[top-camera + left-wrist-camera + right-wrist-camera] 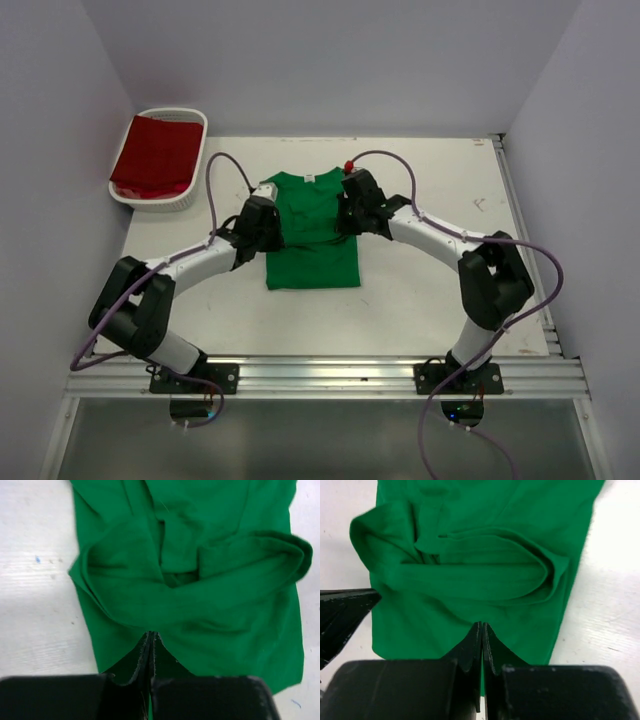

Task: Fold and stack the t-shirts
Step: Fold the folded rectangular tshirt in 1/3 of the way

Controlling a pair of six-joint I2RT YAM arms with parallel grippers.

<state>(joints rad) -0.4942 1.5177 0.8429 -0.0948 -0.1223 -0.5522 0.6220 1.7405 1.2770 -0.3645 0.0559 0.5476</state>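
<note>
Where the top view looks down on the desk [430, 300], the green shirt [312, 232] lies flat near its middle, its long axis running from the near edge to the far one, collar at the far end and straight hem toward the arm bases. Its sides look folded in, so the outline is a narrow upright block. The left arm [190, 262] reaches its left edge and the right arm [440, 235] its right edge, both at the upper half and hovering above the cloth; from this height I cannot tell how the jaws stand. A white basket [160, 201] sits at the far left corner, well apart from the green shirt, with the red shirt [155, 158] lying loosely folded inside and filling most of it. From the left wrist, the left jaws show pressed together with only a hairline between them, a sliver of green showing through, and they are empty above the green shirt [200, 605]; past them the cloth is bunched into a thick rolled fold lying across the view, with bare desk [35, 605] on the left. From the right wrist, the right jaws are likewise closed tight and empty above the green shirt [470, 585], a rounded fold heaped just ahead and desk [610, 605] on the right. Only the top view shows the basket and red shirt; only the wrists show the jaws shut and empty.
</note>
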